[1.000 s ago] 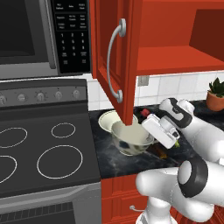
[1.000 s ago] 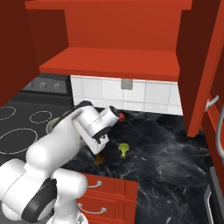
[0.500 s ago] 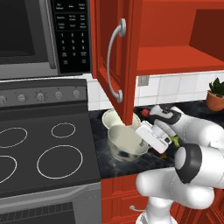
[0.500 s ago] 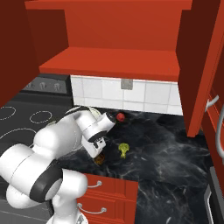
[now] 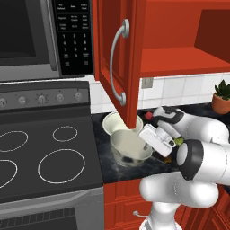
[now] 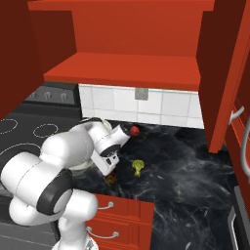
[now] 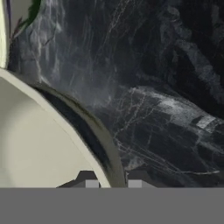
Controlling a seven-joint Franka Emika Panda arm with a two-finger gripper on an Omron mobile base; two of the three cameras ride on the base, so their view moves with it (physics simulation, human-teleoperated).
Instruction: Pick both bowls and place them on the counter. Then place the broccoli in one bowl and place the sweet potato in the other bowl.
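Now jaws (image 7: 110,183) clamped on deeper bowl (image 5: 130,147) rim, bowl resting on desk (image 6: 195,166); shallower bowl (image 5: 116,122) touching at 11 o'clock.

My left base view looks from behind and left of the arm, forward and down across the stovetop (image 5: 45,152) to the counter (image 5: 108,168), with the open cabinet door (image 5: 119,58) close in front. My right base view looks from behind and right, down the counter (image 6: 195,180) toward the tiled wall (image 6: 141,102). Both share the arm, the counter strip beside the stove and the small red item (image 6: 134,130). My hand view sits very near the counter (image 7: 166,87), along the rim of a bowl (image 7: 39,140).
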